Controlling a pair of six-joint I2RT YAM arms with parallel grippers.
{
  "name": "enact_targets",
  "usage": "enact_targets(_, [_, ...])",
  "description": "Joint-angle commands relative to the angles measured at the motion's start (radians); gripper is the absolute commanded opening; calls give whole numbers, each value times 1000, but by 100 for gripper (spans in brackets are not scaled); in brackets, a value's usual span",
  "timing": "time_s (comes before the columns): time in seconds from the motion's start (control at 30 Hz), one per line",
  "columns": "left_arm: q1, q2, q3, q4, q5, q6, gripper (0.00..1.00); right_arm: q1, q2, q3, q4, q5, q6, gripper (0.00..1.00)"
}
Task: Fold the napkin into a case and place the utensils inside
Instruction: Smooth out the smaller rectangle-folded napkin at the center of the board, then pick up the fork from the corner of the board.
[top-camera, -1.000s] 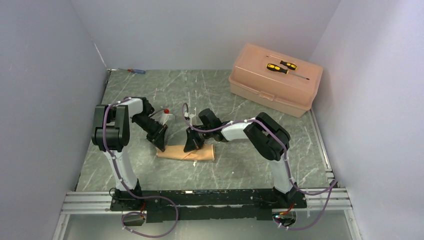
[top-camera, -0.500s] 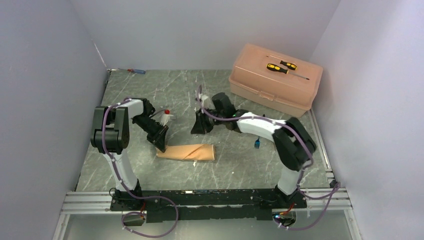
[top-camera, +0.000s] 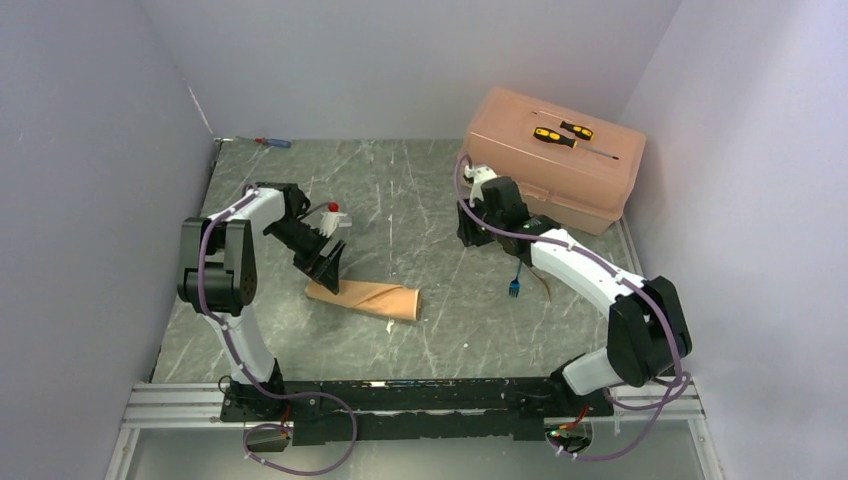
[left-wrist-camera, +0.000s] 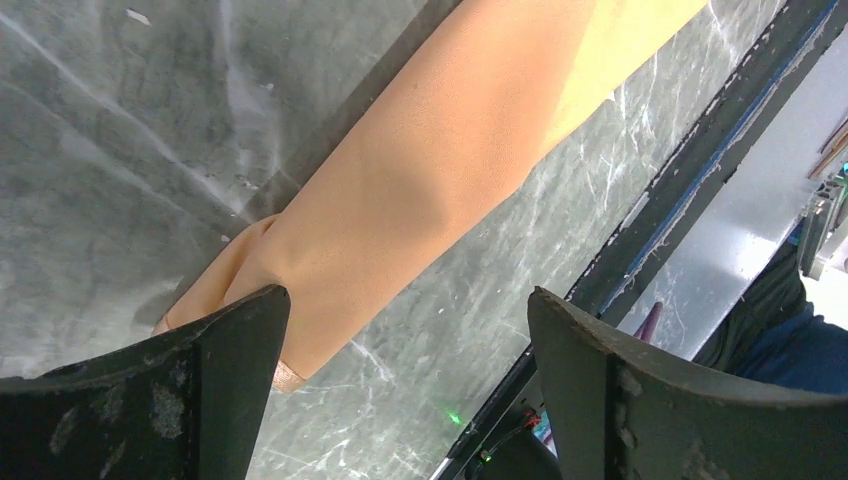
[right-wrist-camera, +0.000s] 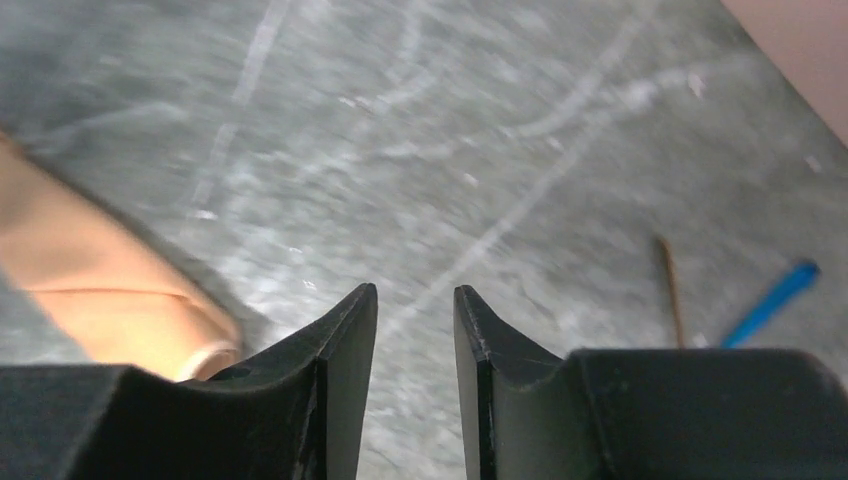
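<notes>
No legible text, labels, brands or numbers visible.

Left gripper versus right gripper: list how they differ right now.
Opening: the left gripper's jaws stand wide apart; the right gripper's jaws show only a narrow gap.
Place: the left gripper hangs over the napkin's left end; the right gripper is over bare table near the pink box, well clear of the napkin.
Shared: both are open and hold nothing.
</notes>
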Motion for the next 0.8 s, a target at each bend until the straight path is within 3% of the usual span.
enact_targets(0.0, [4,-50,42,-2,4,-1,95,-38,-18,-53,-87,274,-7,39])
enact_targets(0.13, [5,-87,87,-52,22,-24,95,-97,-26,-114,-49,345,37,43])
enact_targets(0.27, [5,-144,146,-108,43,-46,95,-129,-90,-155,-3,391,77,34])
enact_targets(0.3, [4,-159,168,-121,46,-53,95,-130,-125,-169,21,406,73,37])
enact_targets(0.33, [5,-174,191,-132,46,-66,95,-132,-163,-185,52,412,71,85])
enact_targets(0.37, [4,-185,220,-140,41,-75,95,-137,-199,-200,78,398,81,98])
enact_targets(0.43, [5,-202,298,-148,14,-99,95,-192,-239,-211,123,265,114,100])
enact_targets(0.5, [10,-201,382,-154,-18,-109,95,-283,-188,-155,59,131,152,100])
enact_targets(0.6, [30,-179,519,-188,-71,-85,95,-271,-189,-112,13,171,80,100])
enact_targets(0.77, [61,-204,511,28,-335,-256,95,-288,-186,-75,-144,315,143,99])
